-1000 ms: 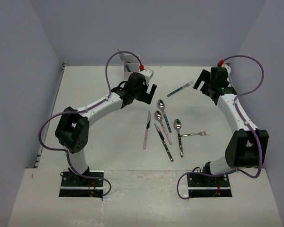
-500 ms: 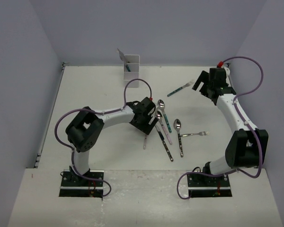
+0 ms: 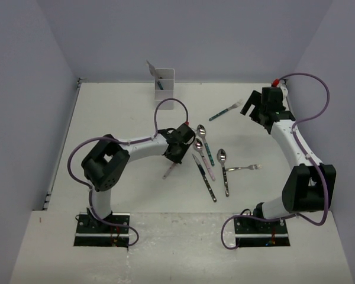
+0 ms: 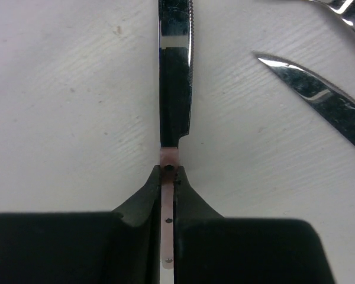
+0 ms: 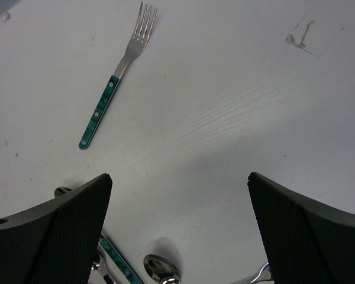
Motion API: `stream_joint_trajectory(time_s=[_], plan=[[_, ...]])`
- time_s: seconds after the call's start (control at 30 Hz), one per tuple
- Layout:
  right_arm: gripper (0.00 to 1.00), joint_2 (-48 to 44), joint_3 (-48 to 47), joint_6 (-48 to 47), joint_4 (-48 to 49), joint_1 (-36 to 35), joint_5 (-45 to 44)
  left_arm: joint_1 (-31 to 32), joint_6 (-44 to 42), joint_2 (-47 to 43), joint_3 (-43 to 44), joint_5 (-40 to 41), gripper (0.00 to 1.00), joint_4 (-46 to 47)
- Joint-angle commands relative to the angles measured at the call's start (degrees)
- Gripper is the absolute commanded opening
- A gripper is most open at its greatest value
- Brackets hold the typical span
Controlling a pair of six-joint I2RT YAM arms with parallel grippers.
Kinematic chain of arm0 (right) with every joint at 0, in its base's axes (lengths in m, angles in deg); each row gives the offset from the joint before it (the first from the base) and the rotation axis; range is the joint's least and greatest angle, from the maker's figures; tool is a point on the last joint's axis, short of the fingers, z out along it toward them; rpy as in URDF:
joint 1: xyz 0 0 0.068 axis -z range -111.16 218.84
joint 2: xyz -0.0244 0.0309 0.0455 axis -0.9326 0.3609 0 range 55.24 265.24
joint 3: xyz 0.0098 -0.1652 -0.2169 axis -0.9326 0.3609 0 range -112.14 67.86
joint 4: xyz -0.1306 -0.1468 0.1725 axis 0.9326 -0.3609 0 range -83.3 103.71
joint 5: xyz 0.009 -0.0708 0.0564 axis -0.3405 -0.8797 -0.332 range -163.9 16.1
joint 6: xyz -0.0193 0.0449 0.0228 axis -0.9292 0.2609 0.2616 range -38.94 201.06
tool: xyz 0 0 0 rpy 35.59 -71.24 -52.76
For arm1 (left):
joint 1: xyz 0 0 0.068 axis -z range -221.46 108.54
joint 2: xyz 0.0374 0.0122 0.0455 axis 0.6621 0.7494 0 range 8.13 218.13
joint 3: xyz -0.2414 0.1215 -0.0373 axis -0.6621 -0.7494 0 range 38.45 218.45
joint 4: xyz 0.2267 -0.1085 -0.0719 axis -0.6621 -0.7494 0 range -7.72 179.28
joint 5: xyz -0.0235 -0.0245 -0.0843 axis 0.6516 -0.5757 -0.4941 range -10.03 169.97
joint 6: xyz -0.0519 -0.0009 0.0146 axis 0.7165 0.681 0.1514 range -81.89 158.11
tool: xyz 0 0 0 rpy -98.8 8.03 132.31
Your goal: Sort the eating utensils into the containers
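Observation:
My left gripper (image 3: 178, 147) is shut on the pink handle of a knife (image 4: 176, 89); its blade runs straight out ahead of the fingers (image 4: 136, 201), low over the table. The handle's free end (image 3: 169, 171) sticks out behind. To its right lie three spoons (image 3: 202, 131), a dark-handled knife (image 3: 205, 178) and a silver fork (image 3: 244, 168). A teal-handled fork (image 5: 115, 80) lies further back, ahead of my right gripper (image 5: 180, 175), which is open with nothing between its fingers. The white container (image 3: 165, 82) stands at the back and holds a teal-handled utensil.
Lilac walls close the table (image 3: 118, 118) on three sides. A second knife blade (image 4: 319, 97) lies close to the right of the held one. The purple cable (image 3: 165, 109) loops above the left arm.
The left arm swung from beside the container down to the utensils and shut on the pink-handled knife, which now lies tilted. The right arm barely moved.

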Motion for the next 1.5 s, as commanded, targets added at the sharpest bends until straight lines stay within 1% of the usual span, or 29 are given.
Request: stream_joint_trajectory(time_s=[0.0,0.07,0.1,0.17,0.2,0.23,0.27,0.33,0.37,0.43,0.47,0.5,0.57,0.6,0.63,0.67,0.7,0.73,0.83,0.9,0.93,1.03,1.1,1.2,1.33,1.43,1.47], plan=[[0.99,-3.0,0.4,0.1,2.6,-0.3,-1.6,-0.2,0.6,-4.8,-0.2,10.7,0.00,0.4],[0.99,-3.3,0.8,-0.4,3.2,-0.3,-1.3,-0.7,0.4,-8.1,0.3,12.7,0.00,1.8],[0.99,-3.4,1.2,-0.5,3.5,-0.3,-1.3,-1.5,0.1,-9.3,0.2,14.7,0.00,4.5],[0.99,-3.7,1.8,-0.7,4.5,-0.4,-0.6,-2.5,-0.3,-12.8,-0.9,16.1,0.00,9.7],[0.99,-3.8,2.3,-0.8,4.9,-0.4,-0.3,-3.6,-0.5,-14.0,-1.6,18.2,0.00,17.4],[0.99,-3.8,2.3,-0.9,5.5,-0.3,0.5,-4.3,-1.1,-15.5,-2.7,18.6,0.00,21.9],[0.99,-3.8,2.4,-0.9,5.7,-0.4,1.2,-5.8,-1.5,-16.0,-2.8,20.1,0.00,30.0],[0.99,-3.9,2.4,-1.2,6.3,-0.3,1.9,-7.8,-2.4,-16.4,-2.9,19.9,0.00,39.3],[0.99,-3.8,2.4,-1.7,6.6,-0.3,2.2,-9.9,-3.8,-16.2,-3.1,18.3,0.00,48.6],[0.99,-3.5,2.3,-2.3,6.9,-0.3,1.8,-11.7,-7.0,-13.4,-3.8,17.3,0.00,58.0],[0.99,-3.1,2.2,-2.5,6.9,-0.3,0.9,-13.0,-8.3,-11.8,-2.8,18.8,0.00,64.0],[0.99,-3.0,2.3,-2.7,6.9,-0.3,0.4,-13.5,-9.8,-7.8,0.6,19.6,0.00,66.1],[0.99,-2.7,2.2,-3.4,7.0,-0.3,-0.1,-14.6,-13.5,-3.4,5.4,22.8,0.00,70.4],[0.99,-2.5,2.1,-3.7,7.2,-0.3,-0.2,-14.8,-14.6,0.8,9.7,23.6,0.00,71.9],[0.99,-2.3,1.9,-3.9,7.2,-0.4,-0.2,-15.1,-15.4,2.9,11.5,24.3,0.00,73.5],[0.99,-2.1,1.6,-4.5,7.3,-0.3,-0.2,-15.6,-16.8,4.7,13.2,24.6,0.00,77.5],[0.99,-1.8,1.4,-4.7,7.3,-0.3,-0.2,-15.9,-17.2,6.6,16.2,24.8,0.00,79.5],[0.99,-1.7,1.1,-4.9,7.3,-0.3,-0.3,-16.1,-19.5,10.3,17.8,25.0,0.00,80.9],[0.99,-1.2,0.4,-6.0,7.1,-0.2,-0.9,-17.6,-18.7,16.8,24.6,26.5,0.00,82.8],[0.99,-0.6,0.1,-6.6,7.1,-0.2,-1.4,-18.7,-15.7,19.2,27.5,26.4,0.00,82.5],[0.99,-0.4,-0.1,-6.7,7.1,-0.2,-1.2,-19.9,-13.4,19.9,28.1,24.6,0.00,82.3],[0.99,0.9,-1.2,-7.3,7.1,-0.1,-0.5,-21.4,-10.6,22.8,31.4,24.8,0.00,82.0],[0.99,2.1,-2.2,-7.4,7.1,-0.1,-0.2,-21.6,-10.8,25.4,34.3,23.4,0.00,82.2],[0.99,3.1,-3.2,-7.7,7.1,0.0,-0.9,-21.7,-12.6,28.5,38.5,24.1,0.00,80.8],[0.99,4.9,-4.6,-8.0,7.2,0.3,-1.3,-21.8,-13.2,29.0,36.5,25.0,0.00,81.5],[0.99,6.2,-5.8,-8.3,7.1,0.5,-1.4,-21.7,-14.6,27.1,31.4,25.2,0.00,83.7],[0.99,6.7,-6.1,-8.4,7.0,0.5,-1.4,-21.7,-14.7,26.0,28.5,25.5,0.00,84.3]])
